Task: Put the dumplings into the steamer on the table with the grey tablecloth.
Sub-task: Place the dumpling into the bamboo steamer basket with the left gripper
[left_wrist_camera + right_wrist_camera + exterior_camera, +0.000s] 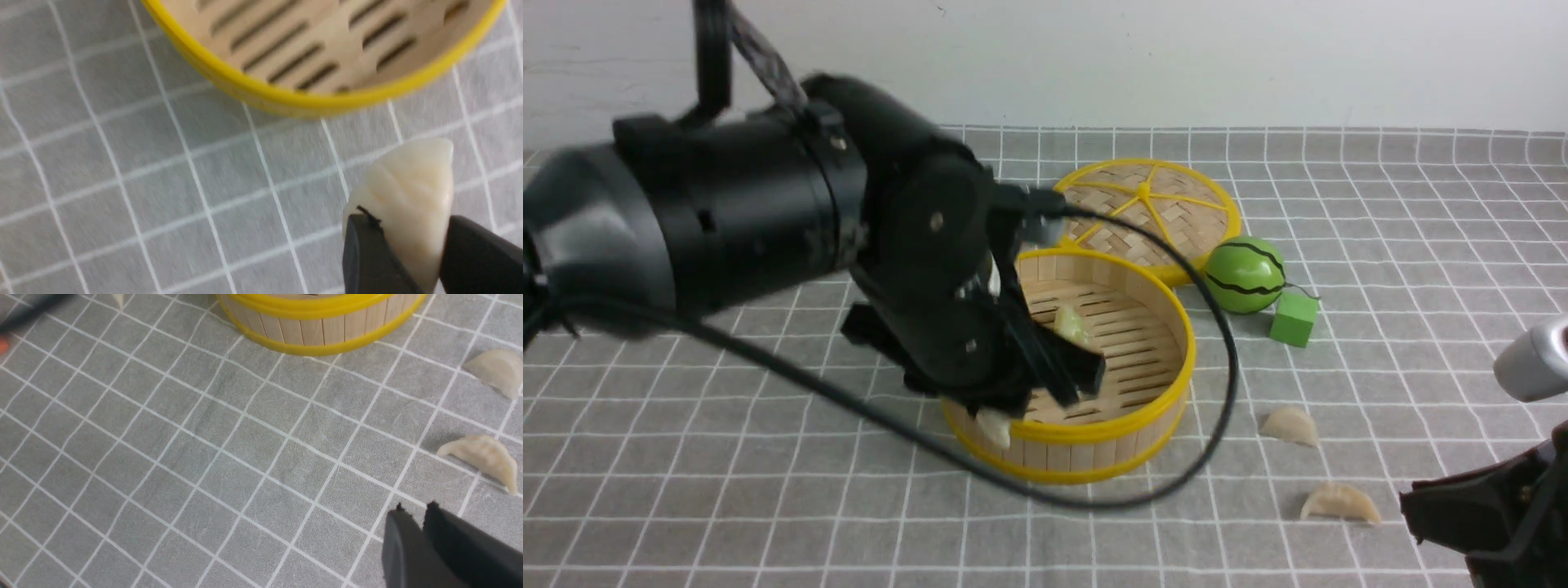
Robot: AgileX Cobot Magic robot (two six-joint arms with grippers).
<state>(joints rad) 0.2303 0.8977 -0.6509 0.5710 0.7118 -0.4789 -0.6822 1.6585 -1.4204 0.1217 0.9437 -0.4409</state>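
The steamer (pixel 1123 429) stands mid-table on the grey tablecloth (pixel 768 490), with one pale green dumpling (pixel 1072 324) on its slatted floor. My left gripper (pixel 996 412) hangs at the steamer's near-left rim, shut on a cream dumpling (pixel 994 428). In the left wrist view that dumpling (pixel 408 192) is pinched between the two black fingers (pixel 367 253), just outside the yellow rim (pixel 310 102). Two more dumplings (pixel 1290 425) (pixel 1339 502) lie on the cloth to the steamer's right. My right gripper (pixel 414 508) is shut and empty, hovering near the closer dumpling (pixel 486 455).
The flat woven lid (pixel 1147 212) lies behind the steamer. A green striped ball (pixel 1245 275) and a green cube (pixel 1294 318) sit to its right. The left arm's black cable (pixel 1225 384) loops over the steamer's right side and in front of it.
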